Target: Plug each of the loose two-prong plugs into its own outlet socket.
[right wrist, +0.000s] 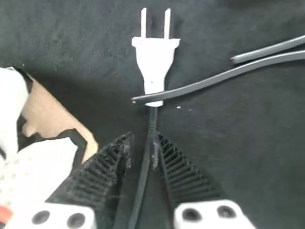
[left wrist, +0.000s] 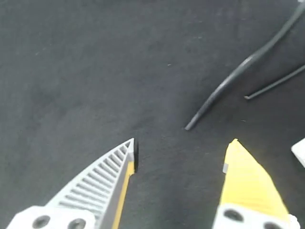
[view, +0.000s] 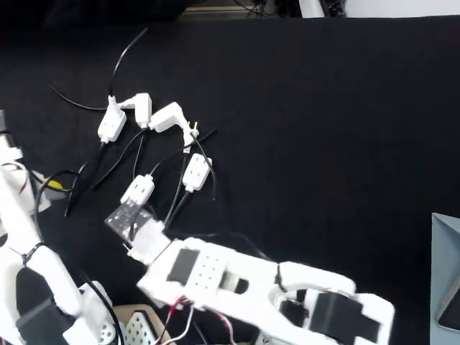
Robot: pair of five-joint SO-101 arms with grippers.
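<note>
White flat two-prong plug [right wrist: 155,57] lies on the black cloth-covered table [view: 323,144], prongs pointing away from my right gripper [right wrist: 144,140]. That gripper's ribbed black fingers [right wrist: 183,179] are slightly apart over the plug's thin black cord [right wrist: 142,183] just behind the plug body. A second dark cord [right wrist: 214,78] crosses over the base of the plug. From the high camera, the same plug [view: 138,190] sits at the near-left part of the table, just ahead of the right arm. A white angled plug with brass prongs [view: 167,116] and two white blocks on black cords [view: 112,123] [view: 196,172] lie close beyond it. My left gripper [left wrist: 183,143] hangs over bare cloth with its fingers spread wide and holding nothing, near a loose cord end [left wrist: 188,126].
</note>
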